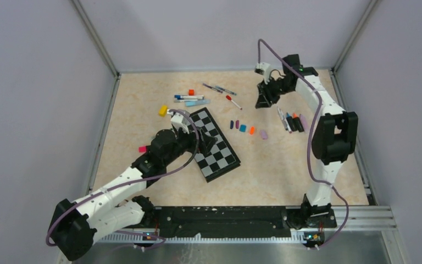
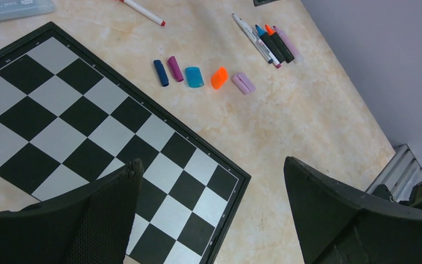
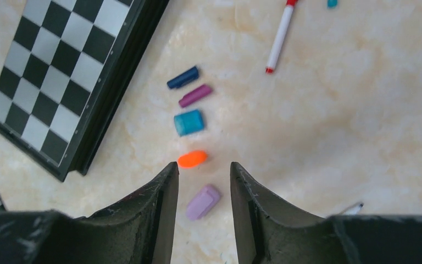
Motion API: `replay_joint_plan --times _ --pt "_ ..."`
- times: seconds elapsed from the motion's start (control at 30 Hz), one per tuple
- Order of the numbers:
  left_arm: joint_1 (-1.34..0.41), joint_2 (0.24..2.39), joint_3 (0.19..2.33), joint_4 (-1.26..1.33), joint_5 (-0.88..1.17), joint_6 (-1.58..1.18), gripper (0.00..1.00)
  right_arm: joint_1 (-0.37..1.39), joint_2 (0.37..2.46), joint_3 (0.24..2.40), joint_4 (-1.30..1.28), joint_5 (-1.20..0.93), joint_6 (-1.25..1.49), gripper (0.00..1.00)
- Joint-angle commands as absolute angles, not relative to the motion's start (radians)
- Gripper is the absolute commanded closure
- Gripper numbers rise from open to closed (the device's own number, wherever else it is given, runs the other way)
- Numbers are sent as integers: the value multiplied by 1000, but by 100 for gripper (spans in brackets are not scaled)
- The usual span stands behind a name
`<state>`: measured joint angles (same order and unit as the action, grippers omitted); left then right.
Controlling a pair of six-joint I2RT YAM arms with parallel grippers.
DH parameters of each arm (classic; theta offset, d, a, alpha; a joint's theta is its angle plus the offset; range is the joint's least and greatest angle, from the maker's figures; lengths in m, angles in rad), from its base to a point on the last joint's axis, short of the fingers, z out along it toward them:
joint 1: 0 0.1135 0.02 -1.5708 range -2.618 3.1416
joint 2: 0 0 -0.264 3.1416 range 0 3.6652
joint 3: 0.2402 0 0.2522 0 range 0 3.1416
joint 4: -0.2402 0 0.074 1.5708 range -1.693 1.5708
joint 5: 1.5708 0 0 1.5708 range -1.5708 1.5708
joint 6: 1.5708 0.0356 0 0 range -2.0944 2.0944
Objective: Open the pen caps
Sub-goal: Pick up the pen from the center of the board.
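Several loose pen caps lie in a row on the table: dark blue (image 3: 183, 77), purple (image 3: 195, 95), teal (image 3: 189, 122), orange (image 3: 192, 159) and lilac (image 3: 203, 202). My right gripper (image 3: 204, 165) hovers above them, open a little and holding nothing. The lilac cap shows on the table between its fingers. In the top view the same row of caps (image 1: 247, 129) sits right of the chessboard, with my right gripper (image 1: 264, 102) behind it. My left gripper (image 2: 211, 161) is wide open and empty above the chessboard. Several uncapped markers (image 2: 269, 44) lie side by side beyond the caps.
A folding chessboard (image 1: 215, 144) lies mid-table under the left gripper. At the back are more pens (image 1: 220, 89), a red-tipped pen (image 1: 233, 102), a clear box (image 1: 196, 102), an orange-red cube (image 1: 191, 92) and a yellow block (image 1: 162, 110). A pink piece (image 1: 142, 148) lies at the left.
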<state>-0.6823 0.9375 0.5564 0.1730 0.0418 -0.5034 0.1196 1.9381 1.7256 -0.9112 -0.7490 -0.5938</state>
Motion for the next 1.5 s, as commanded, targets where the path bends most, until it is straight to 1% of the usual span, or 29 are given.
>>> replay_joint_plan --times 0.0,0.13,0.27,0.43,0.67,0.93,1.07,1.23,1.47 --pt "-678 923 544 183 -29 -522 1 202 2016 1848 -807 -578 -553 61" --pt "-677 928 546 180 -67 -519 1 260 2109 1936 -758 -483 -486 59" --pt "-677 931 548 177 -101 -510 1 318 2230 2059 -766 -371 -408 58" --pt "-676 936 544 169 -142 -495 1 352 2340 2167 -761 -345 -377 58" --pt "-670 942 542 167 -170 -479 1 381 2417 2225 -727 -309 -353 58" --pt "-663 950 535 175 -172 -472 1 408 2488 2283 -718 -247 -351 62" --pt "-660 947 530 178 -168 -471 1 412 2502 2297 -722 -244 -355 70" --pt "-655 936 522 176 -166 -469 1 416 2512 2293 -732 -229 -361 76" --pt "-653 912 517 168 -159 -476 1 416 2529 2293 -781 -180 -382 94"
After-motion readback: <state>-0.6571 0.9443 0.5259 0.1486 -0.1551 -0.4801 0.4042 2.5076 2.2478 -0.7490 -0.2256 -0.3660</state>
